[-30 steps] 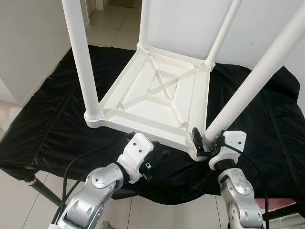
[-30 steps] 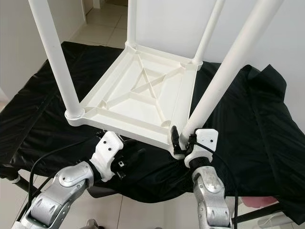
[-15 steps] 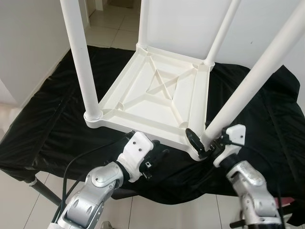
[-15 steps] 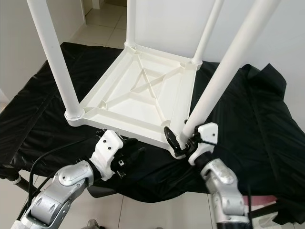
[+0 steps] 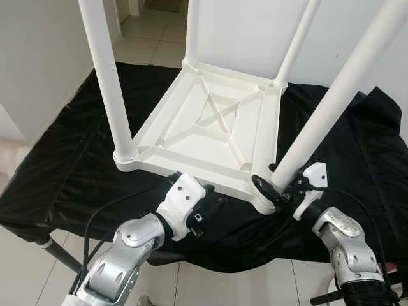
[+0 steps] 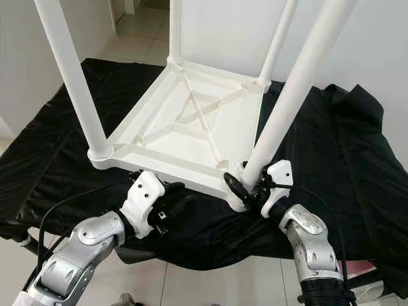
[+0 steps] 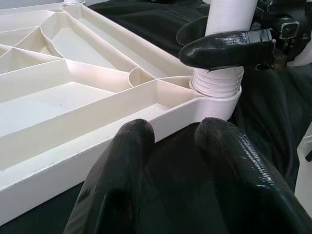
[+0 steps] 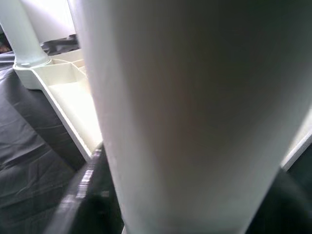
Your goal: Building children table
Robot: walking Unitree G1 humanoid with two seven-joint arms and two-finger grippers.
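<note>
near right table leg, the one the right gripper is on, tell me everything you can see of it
The near right leg is a smooth white round tube, plastic by its look, rising tilted from the near right corner socket of the upside-down white tabletop, which lies on a black cloth. Screw threads show at its foot, so it is not fully seated. The right gripper clamps it just above the socket. Its top runs out of frame.
</note>
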